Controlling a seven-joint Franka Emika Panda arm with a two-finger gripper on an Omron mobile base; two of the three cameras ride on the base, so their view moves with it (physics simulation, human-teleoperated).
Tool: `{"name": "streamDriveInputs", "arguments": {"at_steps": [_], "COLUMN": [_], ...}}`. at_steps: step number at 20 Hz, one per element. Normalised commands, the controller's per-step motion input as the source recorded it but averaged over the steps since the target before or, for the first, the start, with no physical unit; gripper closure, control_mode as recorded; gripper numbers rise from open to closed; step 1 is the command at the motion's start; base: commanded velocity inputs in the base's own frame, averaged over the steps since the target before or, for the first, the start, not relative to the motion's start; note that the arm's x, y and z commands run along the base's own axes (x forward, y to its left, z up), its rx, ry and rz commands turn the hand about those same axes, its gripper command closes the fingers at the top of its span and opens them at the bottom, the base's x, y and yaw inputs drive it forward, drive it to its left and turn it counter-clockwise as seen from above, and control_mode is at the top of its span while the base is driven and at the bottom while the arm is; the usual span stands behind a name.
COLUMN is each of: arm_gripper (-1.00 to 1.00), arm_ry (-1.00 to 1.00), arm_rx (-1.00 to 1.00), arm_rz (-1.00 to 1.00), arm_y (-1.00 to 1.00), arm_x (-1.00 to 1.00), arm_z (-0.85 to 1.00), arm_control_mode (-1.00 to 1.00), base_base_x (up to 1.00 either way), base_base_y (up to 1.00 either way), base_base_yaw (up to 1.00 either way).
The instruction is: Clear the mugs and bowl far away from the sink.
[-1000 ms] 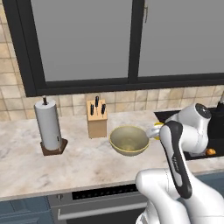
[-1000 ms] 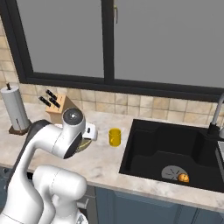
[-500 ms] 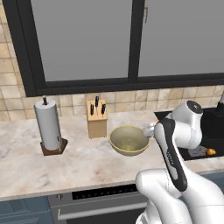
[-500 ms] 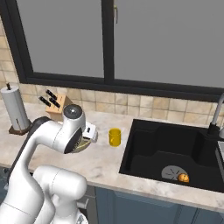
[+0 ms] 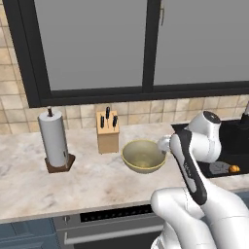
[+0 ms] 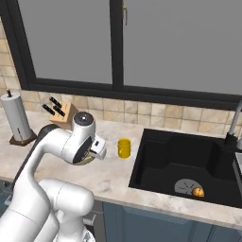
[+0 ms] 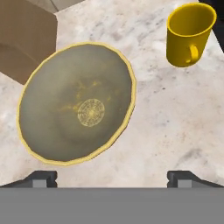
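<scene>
The wide olive-tan bowl [image 7: 76,103] with its yellowish rim sits on the beige marble counter [image 5: 82,182], in front of the knife block. My gripper [image 7: 112,177] hovers above the counter at the bowl's near right edge, open, with its fingertips [image 7: 41,178] wide apart and nothing between them. To the right of the bowl stands the plain yellow mug [image 7: 189,35], handle toward me, between the bowl and the sink [image 6: 189,160]. From the right base camera the gripper [image 6: 97,150] hangs just left of the yellow mug [image 6: 124,148], and my arm covers most of the bowl [image 6: 86,159]. The teal mug is out of view.
A wooden knife block [image 5: 108,132] stands behind the bowl [image 5: 143,155], and a paper towel holder [image 5: 54,141] is further left. A small orange fruit [image 6: 197,192] lies by the sink's drain. A faucet [image 6: 234,125] rises at the sink's far right.
The hand has dipped slightly beside the bowl and the elbow has shifted a little. Bowl and yellow mug have not moved.
</scene>
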Motion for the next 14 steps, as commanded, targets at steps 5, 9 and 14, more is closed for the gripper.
{"name": "streamDriveInputs", "arguments": {"at_steps": [5,9,14], "arm_gripper": [-1.0,-1.0,-1.0], "arm_ry": [0.0,0.0,0.0], "arm_rx": [0.0,0.0,0.0], "arm_rz": [-0.02,-0.05,-0.06], "arm_y": [0.0,0.0,0.0], "arm_x": [0.2,0.31,0.38], "arm_z": [-0.45,-0.45,-0.37], "arm_control_mode": [-1.0,-1.0,-1.0], "base_base_x": [0.0,0.0,0.0], "base_base_y": [0.0,0.0,0.0], "base_base_yaw": [0.0,0.0,0.0]}}
